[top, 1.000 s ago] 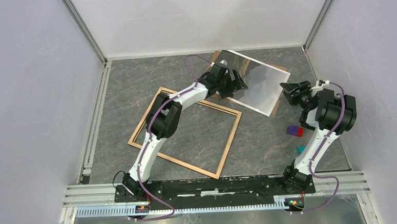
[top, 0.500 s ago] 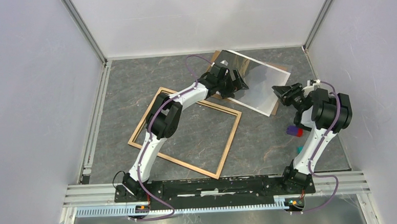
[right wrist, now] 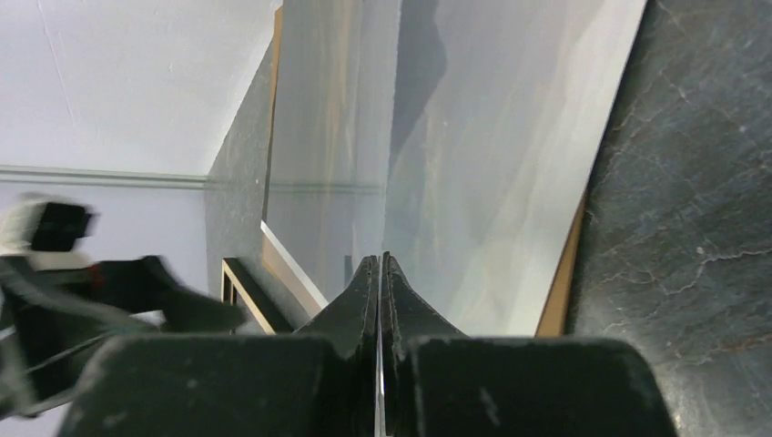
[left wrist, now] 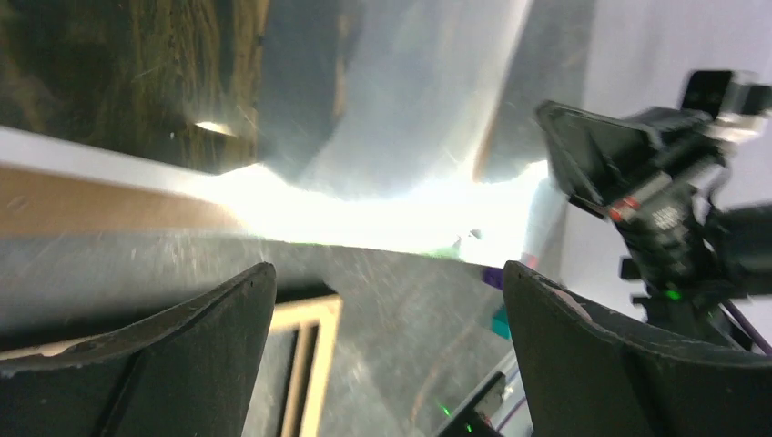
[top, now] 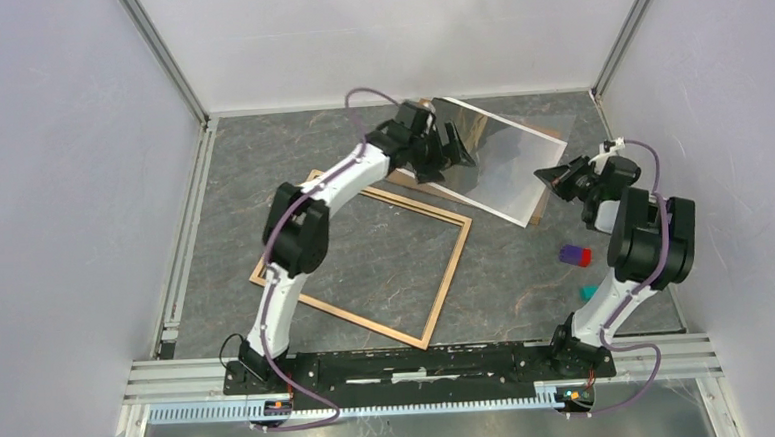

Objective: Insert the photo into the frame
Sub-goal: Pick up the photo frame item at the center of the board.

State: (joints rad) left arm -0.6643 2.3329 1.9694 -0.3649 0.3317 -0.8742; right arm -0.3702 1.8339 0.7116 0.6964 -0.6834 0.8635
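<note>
The left arm [top: 294, 233] stretches from its base at seven o'clock up toward twelve, wrist turned so the left gripper [top: 460, 147] points to three o'clock, jaws spread wide. The right arm [top: 650, 235] folds at four o'clock; the right gripper [top: 541, 175] points to nine o'clock, fingers pressed together

No legible text, number, brand mark or sign appears in any view.

One marking is present but unreadable: a small red-and-white label [left wrist: 630, 210] on the body of the right pincer [left wrist: 549, 116], seen from the left wrist camera. Motion blur prevents any character on it from being resolved.
</note>
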